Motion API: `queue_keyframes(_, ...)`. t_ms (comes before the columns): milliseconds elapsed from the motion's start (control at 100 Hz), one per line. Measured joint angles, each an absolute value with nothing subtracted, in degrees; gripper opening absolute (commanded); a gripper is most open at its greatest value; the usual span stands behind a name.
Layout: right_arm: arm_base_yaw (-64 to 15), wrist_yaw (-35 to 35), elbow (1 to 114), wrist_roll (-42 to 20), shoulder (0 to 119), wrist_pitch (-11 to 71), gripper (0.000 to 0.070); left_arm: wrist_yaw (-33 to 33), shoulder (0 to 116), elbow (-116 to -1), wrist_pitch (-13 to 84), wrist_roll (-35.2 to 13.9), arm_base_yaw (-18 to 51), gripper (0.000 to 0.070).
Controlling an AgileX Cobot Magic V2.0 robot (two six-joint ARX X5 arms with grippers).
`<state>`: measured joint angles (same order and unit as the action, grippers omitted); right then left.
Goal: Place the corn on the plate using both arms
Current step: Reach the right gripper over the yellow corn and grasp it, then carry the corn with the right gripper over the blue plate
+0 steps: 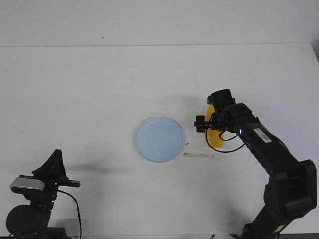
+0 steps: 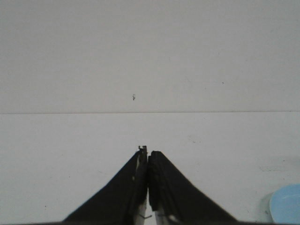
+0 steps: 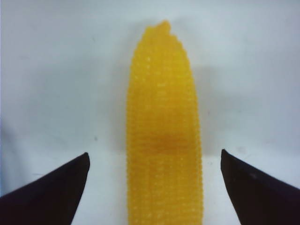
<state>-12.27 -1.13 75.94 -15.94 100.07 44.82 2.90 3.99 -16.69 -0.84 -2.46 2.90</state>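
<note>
- Fingers on the right gripper (image 3: pixel 154 187) are spread wide either side of the corn (image 3: pixel 163 131), nothing pinched yet as far as I can tell.
- Corn's lying on the table (image 1: pixel 89 84), just right of the plate (image 1: pixel 159 139), mostly hidden under the arm in the front view.
- Left gripper (image 2: pixel 148 157) is closed with nothing in it, parked well away at its base.
- Plate's got nothing on it, so grab, carry and drop are all left.
</note>
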Motion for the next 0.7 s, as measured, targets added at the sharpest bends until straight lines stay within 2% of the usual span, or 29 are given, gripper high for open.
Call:
queue_keyframes(300, -12.3, -1.1, 75.9, -15.9, 101.6, 45.0, 0.0360, 2.9, 4.0, -16.7, -0.8, -2.5, 2.9, 0.0001)
queue_keyframes(700, -12.2, -1.1, 76.0, -15.9, 101.6, 45.0, 0.0351, 2.9, 4.0, -16.7, -0.8, -2.5, 2.9, 0.0001)
